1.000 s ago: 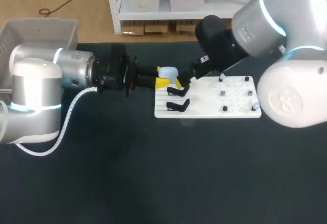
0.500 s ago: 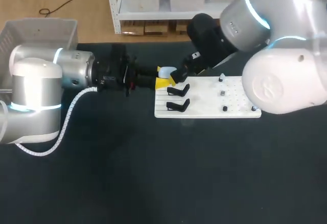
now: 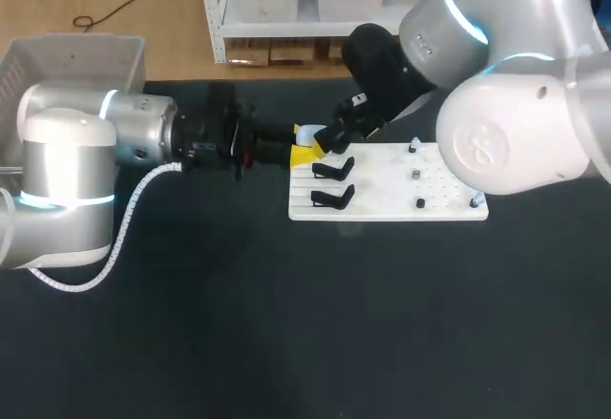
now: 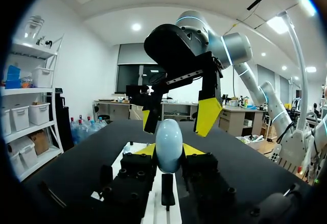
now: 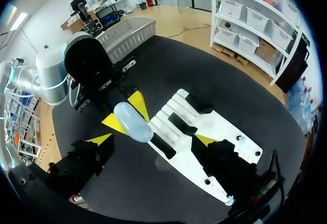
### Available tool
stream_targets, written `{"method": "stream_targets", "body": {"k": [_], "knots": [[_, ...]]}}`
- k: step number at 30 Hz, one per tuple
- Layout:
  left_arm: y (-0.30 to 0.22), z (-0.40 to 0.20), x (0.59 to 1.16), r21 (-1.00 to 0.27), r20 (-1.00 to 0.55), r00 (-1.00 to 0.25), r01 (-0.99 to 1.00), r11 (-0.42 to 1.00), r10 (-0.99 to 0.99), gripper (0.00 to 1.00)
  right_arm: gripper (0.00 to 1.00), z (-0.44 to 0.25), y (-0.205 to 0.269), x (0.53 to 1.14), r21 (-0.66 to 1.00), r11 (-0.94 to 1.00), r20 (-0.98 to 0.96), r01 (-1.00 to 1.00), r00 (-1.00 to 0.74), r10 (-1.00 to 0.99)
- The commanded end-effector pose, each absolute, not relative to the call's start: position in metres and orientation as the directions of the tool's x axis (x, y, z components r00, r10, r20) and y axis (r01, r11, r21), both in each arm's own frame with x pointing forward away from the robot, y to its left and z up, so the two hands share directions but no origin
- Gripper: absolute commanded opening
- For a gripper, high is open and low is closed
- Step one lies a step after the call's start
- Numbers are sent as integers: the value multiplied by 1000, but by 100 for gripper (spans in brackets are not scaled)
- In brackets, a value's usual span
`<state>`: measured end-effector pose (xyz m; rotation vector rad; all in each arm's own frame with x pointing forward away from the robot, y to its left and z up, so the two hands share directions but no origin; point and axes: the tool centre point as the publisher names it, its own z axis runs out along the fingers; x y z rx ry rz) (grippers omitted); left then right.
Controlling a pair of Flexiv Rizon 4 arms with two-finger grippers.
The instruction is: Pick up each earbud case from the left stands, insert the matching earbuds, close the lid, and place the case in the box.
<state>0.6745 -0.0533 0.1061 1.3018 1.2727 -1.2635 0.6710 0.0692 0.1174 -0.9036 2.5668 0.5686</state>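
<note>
A dark table [image 3: 286, 333] spreads under both arms. The left gripper [image 4: 168, 151] clamps the pale blue earbud case [image 5: 132, 123] upright. The right gripper [image 5: 152, 141], spread wide, has swung in over the past second and straddles it. Beneath lie the white board [image 3: 391, 201] and black stands [image 3: 332, 195]. The grey box [image 3: 76, 56] sits far behind the left gripper.

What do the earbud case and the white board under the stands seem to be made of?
Earbud case: probably smooth plastic, pale blue with a semi-gloss finish; a soft highlight lies on its rounded shell.
White board: likely matte plastic or a painted sheet; it looks flat and evenly white, without shine. The look does not settle which.
</note>
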Motion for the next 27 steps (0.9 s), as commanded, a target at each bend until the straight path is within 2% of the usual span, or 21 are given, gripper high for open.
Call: {"method": "stream_targets", "body": {"k": [1,27], "knots": [[-53,105,675,-54,-995,-48,996,-74,83,0,100,116,70,675,254,715,-450,-652,-733,-510],[-53,105,675,-54,-995,-48,996,-74,83,0,100,143,60,700,223,754,-515,-618,-731,-448]]}}
